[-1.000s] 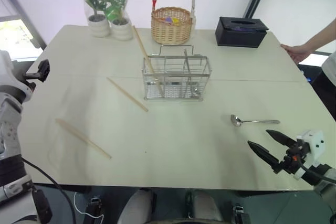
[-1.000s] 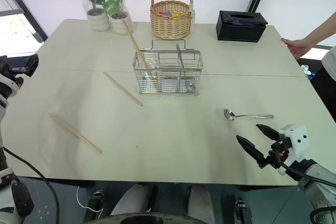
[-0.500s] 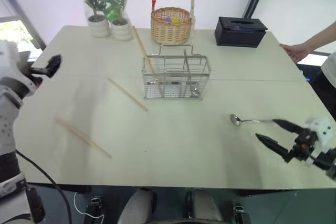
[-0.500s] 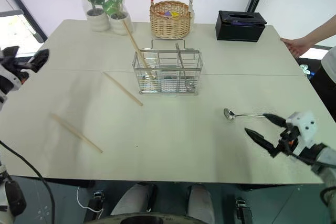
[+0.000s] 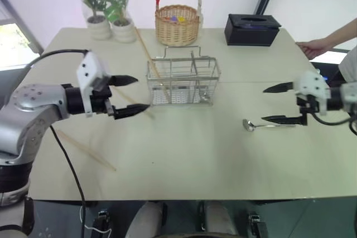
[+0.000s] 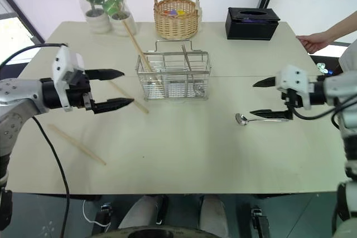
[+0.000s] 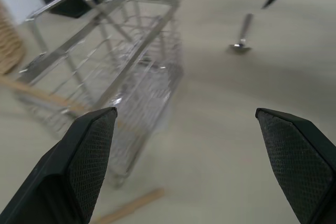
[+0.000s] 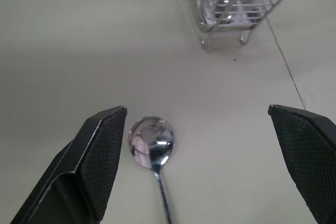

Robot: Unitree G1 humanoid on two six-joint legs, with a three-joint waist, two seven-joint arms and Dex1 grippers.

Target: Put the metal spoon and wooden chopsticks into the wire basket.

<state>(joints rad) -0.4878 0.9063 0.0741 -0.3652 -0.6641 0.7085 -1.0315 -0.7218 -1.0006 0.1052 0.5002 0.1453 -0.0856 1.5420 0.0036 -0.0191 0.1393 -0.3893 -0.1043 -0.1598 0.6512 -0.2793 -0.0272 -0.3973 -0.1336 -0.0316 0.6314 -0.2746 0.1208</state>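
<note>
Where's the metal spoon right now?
In the head views the metal spoon lies flat on the table, on the robot's right and in front of the wire basket, bowl toward the basket, under the open right tool.

Staged test room — plain pale table (image 5: 184,154), bare white walls, potted plants (image 5: 106,4), black tissue box (image 5: 252,29).

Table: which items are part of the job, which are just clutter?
Job: metal spoon; wooden chopsticks, one leaning in the basket, two lying on the table; wire basket.
Clutter: wicker basket; black tissue box; potted plants.
</note>
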